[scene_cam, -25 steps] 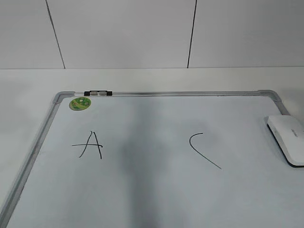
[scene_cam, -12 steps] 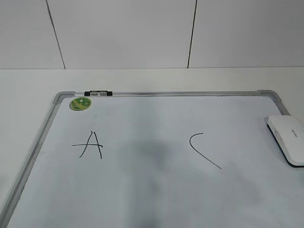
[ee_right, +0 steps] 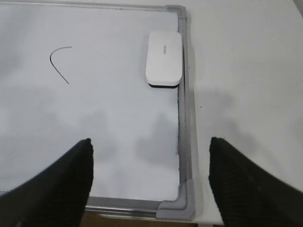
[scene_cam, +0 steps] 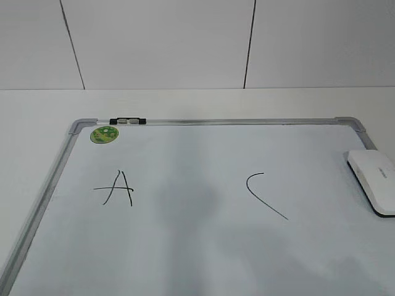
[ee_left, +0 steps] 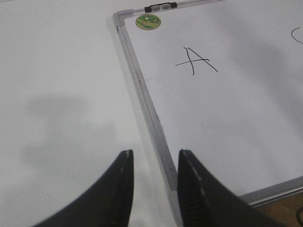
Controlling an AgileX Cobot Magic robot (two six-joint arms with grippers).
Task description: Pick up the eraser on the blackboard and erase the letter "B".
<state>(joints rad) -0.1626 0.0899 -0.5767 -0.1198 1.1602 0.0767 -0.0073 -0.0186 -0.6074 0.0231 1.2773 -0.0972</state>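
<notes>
Right pincer [ee_right: 149, 182] wide open above blackboard [ee_right: 185, 94] — eraser [ee_right: 164, 65] untouched; left pincer [ee_left: 154, 158] slightly open.

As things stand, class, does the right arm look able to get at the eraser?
Probably yes. The right gripper is wide open, and the eraser lies straight ahead by the blackboard frame, with only bare board between them.

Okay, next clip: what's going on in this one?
Nothing is being handled. The blackboard shows only an "A" and a "C", with no "B" between them. The eraser lies by the right frame. The right gripper is open and empty above the board; the left gripper hangs over the left frame.
</notes>
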